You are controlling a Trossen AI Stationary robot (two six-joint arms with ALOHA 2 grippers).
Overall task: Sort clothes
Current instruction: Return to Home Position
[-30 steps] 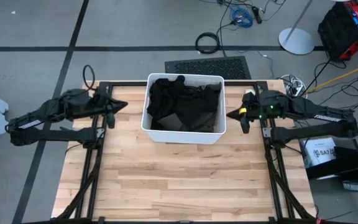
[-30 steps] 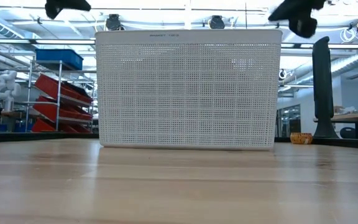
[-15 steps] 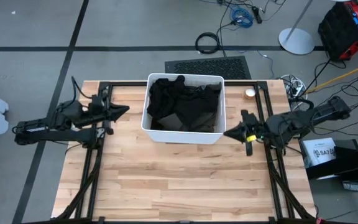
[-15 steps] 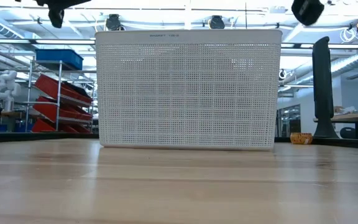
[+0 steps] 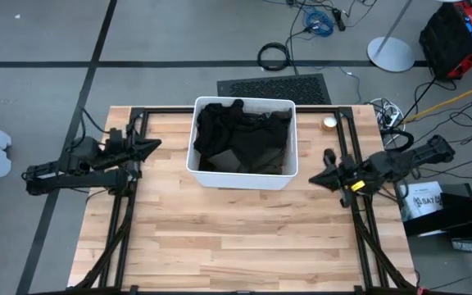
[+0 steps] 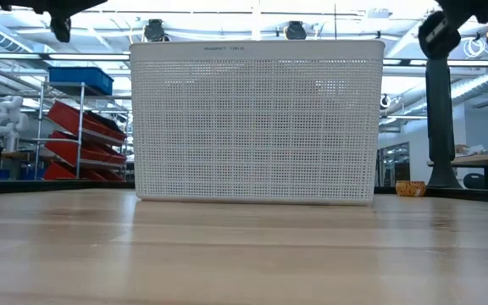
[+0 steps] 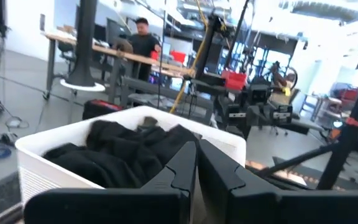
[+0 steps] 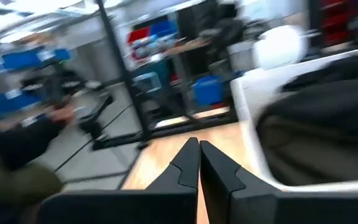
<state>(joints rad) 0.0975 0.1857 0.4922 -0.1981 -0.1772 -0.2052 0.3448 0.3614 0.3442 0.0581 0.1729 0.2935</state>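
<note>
Dark clothes (image 5: pixel 242 138) lie heaped in the white rectangular bin (image 5: pixel 242 179) at the table's far middle; in the high view they look black, with a grey-olive piece low in the pile. They also show in the left wrist view (image 7: pixel 117 155) and the right wrist view (image 8: pixel 328 124). Navy, pink and khaki garments are not in view. My left gripper (image 5: pixel 156 144) is shut and empty, left of the bin, above the table. My right gripper (image 5: pixel 314 179) is shut and empty, right of the bin's near corner.
The bin's perforated near wall (image 6: pixel 257 123) fills the middle of the low view. Black rails (image 5: pixel 121 205) run along both sides of the wooden table. A small roll of tape (image 5: pixel 329 124) lies at the far right. A person (image 7: pixel 143 38) stands far off.
My right gripper has drawn back toward the table's right edge and its near side, away from the bin, and its arm has folded back. My left gripper has shifted a little toward the table's left edge. Both stay shut. The clothes have not moved.
</note>
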